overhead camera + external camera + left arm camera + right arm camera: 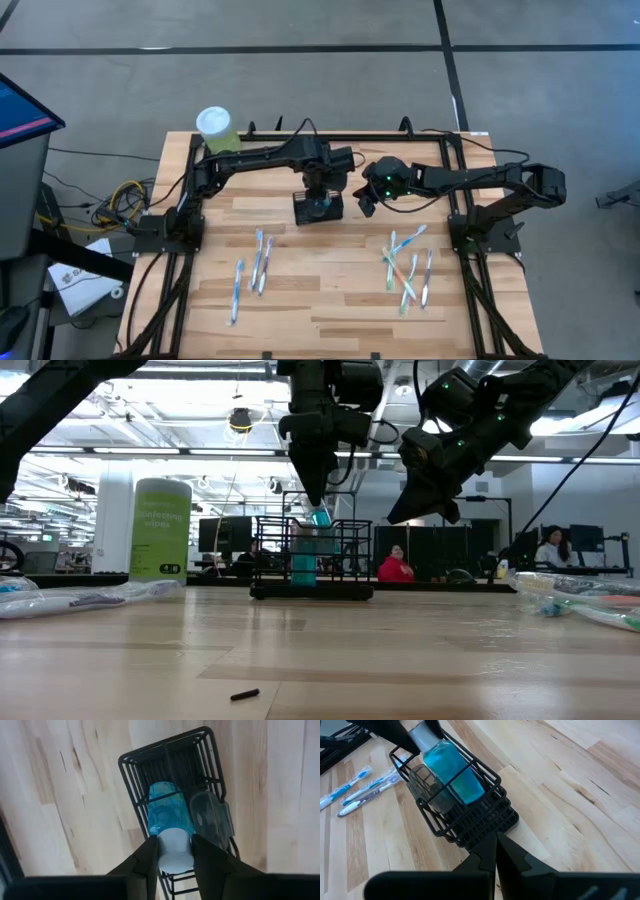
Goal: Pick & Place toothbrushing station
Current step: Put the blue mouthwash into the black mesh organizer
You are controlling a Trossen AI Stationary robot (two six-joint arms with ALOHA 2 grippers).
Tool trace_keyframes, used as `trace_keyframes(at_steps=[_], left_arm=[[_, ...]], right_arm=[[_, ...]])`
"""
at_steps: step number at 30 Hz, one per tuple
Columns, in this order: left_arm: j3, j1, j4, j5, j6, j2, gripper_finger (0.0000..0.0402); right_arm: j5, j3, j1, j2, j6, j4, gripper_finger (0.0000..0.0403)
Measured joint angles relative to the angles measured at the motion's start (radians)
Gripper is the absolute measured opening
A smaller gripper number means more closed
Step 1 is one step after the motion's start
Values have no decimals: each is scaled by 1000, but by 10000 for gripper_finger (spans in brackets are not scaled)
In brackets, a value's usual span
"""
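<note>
A large open room with bright ceiling lights and desks with monitors lies beyond the table; two seated people (397, 566) show far back in the low view. The floor around the rig is grey with dark lines. The wooden table (330, 310) is pale planks in a black frame.

A green canister (217, 129) with a white lid stands at the table's far left corner. Packaged toothbrushes lie in two groups near the front: one on the left (254, 268), one on the right (410, 268).

The toothbrushing station (318, 207), a black wire-mesh caddy, stands upright at the middle of the table, toward its far side, open top upward. Its long axis runs left to right across the table.

The left gripper (175, 851) hangs directly above the caddy, its jaws clamped on the white cap of a blue bottle (169, 811) that stands in one compartment. A clear cup (210, 817) sits just beside the bottle in the caddy.

The right gripper (368, 203) hovers just to the right of the caddy, above the table, its jaws pressed together on nothing.
</note>
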State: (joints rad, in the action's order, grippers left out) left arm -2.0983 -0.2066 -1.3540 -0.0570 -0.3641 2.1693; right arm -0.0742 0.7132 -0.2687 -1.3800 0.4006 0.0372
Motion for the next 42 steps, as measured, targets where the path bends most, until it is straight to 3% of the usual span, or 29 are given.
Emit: trace_keyframes(at_steps=[10, 35, 42], left_arm=[[0, 5, 9, 1, -100, 0, 85], [0, 31, -19, -11, -100, 7, 85], [65, 31, -10, -9, -100, 8, 85]], right_arm=[[0, 0, 0, 0, 0, 0, 0], [-2, 0, 0, 0, -5, -16, 0], [-2, 0, 0, 0, -8, -16, 0]])
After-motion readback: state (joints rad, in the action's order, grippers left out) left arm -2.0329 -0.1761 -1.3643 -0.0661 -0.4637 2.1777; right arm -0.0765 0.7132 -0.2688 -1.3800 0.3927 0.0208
